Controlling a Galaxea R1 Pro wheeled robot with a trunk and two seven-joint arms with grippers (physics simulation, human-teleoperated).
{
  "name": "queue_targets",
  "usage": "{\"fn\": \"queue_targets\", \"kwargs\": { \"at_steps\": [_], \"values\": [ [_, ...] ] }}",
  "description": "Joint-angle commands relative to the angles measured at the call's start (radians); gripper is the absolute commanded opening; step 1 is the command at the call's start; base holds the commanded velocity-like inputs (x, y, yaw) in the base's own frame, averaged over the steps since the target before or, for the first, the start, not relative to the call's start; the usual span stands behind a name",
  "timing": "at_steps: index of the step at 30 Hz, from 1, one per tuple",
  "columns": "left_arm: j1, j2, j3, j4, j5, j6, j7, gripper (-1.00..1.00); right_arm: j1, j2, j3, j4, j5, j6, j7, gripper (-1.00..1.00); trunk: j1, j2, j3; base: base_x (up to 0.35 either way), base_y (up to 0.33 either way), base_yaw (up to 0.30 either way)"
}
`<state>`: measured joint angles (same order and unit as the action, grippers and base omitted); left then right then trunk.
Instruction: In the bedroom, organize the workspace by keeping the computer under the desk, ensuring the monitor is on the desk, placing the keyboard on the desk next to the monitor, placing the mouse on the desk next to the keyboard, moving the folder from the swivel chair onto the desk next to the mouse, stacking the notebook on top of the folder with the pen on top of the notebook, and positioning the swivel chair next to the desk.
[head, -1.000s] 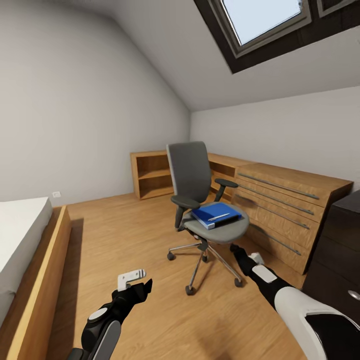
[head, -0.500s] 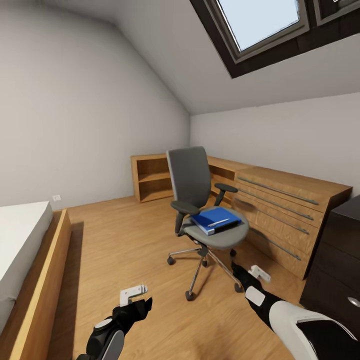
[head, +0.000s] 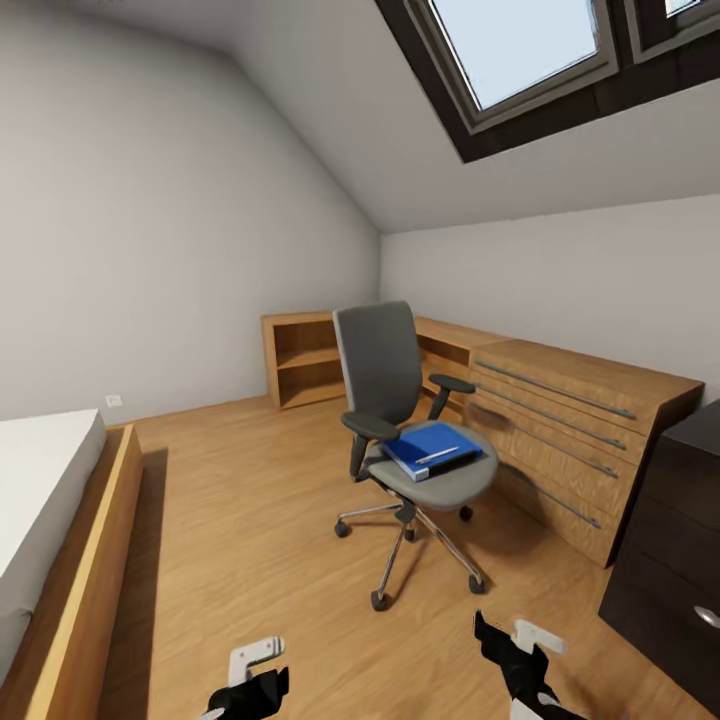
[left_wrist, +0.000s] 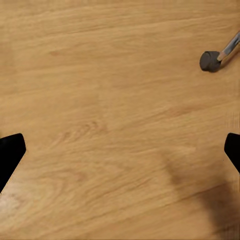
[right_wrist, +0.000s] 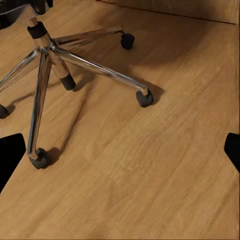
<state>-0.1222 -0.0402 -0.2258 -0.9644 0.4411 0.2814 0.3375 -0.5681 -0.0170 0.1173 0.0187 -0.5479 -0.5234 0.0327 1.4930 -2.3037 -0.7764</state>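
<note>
Both grippers, left (head: 252, 672) and right (head: 520, 645), hang wide open and empty above the floor (head: 250, 520), facing the chair (head: 405, 420), where the folder (head: 432, 449) lies on the seat. Likely next: approach and grasp it.

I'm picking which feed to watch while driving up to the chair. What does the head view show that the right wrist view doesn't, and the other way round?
Head view alone: the swivel chair's seat and back, the blue folder lying on the seat with a pale pen-like stick on top, the wooden drawer chest, the bed and the skylight.

Right wrist view alone: a close look at the castors and the dark fingers spread wide at the picture's edges.

Both: the chrome base and the wooden floor.
</note>
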Motion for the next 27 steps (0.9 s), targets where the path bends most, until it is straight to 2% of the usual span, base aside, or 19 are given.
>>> {"fn": "queue_targets", "kwargs": {
  "at_steps": [1,3,8,10,11,12,15,27],
  "values": [
    [-0.001,0.000,-0.003,0.005,0.009,-0.004,0.009,1.00,0.006,0.001,0.009,0.002,-0.008,-0.023,0.004,1.00,-0.004,0.007,0.002,0.000,0.000,0.000],
    [-0.001,0.000,-0.005,0.036,0.006,-0.018,0.010,1.00,0.031,0.003,0.009,0.003,-0.006,-0.070,0.004,1.00,-0.012,0.021,0.008,0.000,0.000,0.000],
    [-0.001,-0.001,-0.006,0.113,-0.004,-0.032,0.011,1.00,0.061,0.001,0.006,0.003,-0.008,-0.096,-0.002,1.00,-0.031,0.056,0.024,0.000,0.000,0.000],
    [-0.001,0.001,-0.006,0.146,-0.014,-0.064,0.010,1.00,0.065,-0.002,0.005,0.003,-0.011,-0.096,-0.004,1.00,-0.039,0.070,0.030,0.000,0.000,0.000],
    [-0.001,0.000,-0.006,0.163,-0.017,-0.112,0.009,1.00,0.067,-0.003,0.005,0.003,-0.010,-0.099,-0.005,1.00,-0.042,0.077,0.034,0.000,0.000,0.000],
    [-0.001,-0.001,-0.007,0.170,-0.017,-0.132,0.009,1.00,0.068,-0.003,0.005,0.003,-0.010,-0.100,-0.005,1.00,-0.046,0.084,0.037,0.000,0.000,0.000],
    [-0.001,-0.002,-0.013,0.188,-0.019,-0.165,0.010,1.00,0.069,-0.003,0.005,0.003,-0.009,-0.103,-0.005,1.00,-0.058,0.105,0.046,0.000,0.000,0.000],
    [-0.001,-0.003,-0.020,0.210,-0.018,-0.175,0.012,1.00,0.071,0.007,0.009,0.004,-0.005,-0.107,-0.005,1.00,-0.104,0.189,0.083,0.000,0.000,0.000]
  ]
}}
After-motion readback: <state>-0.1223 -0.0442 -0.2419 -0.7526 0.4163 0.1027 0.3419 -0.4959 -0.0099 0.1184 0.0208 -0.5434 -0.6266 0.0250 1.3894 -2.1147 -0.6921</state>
